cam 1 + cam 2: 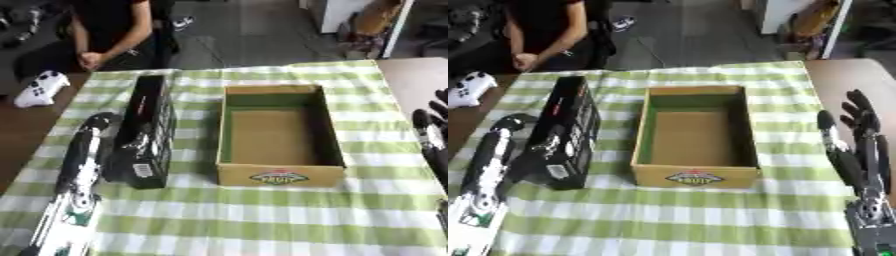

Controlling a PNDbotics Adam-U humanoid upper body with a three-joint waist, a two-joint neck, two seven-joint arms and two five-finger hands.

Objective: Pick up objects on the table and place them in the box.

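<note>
Left eye view shows the bench under a green check cloth, an open, empty box at its middle, a long black carton just left of it with the left robot hand against its side, grip unclear, and the right robot hand spread upright at the right edge.

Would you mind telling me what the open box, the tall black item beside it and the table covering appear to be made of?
The box looks like plain brown cardboard: matte walls, a printed label on its front. The black item seems to be a printed carton, slightly glossy, with white labelling, though plastic is possible. The table covering looks like woven cloth in a green and white check. The left hand rests against the black item.
</note>
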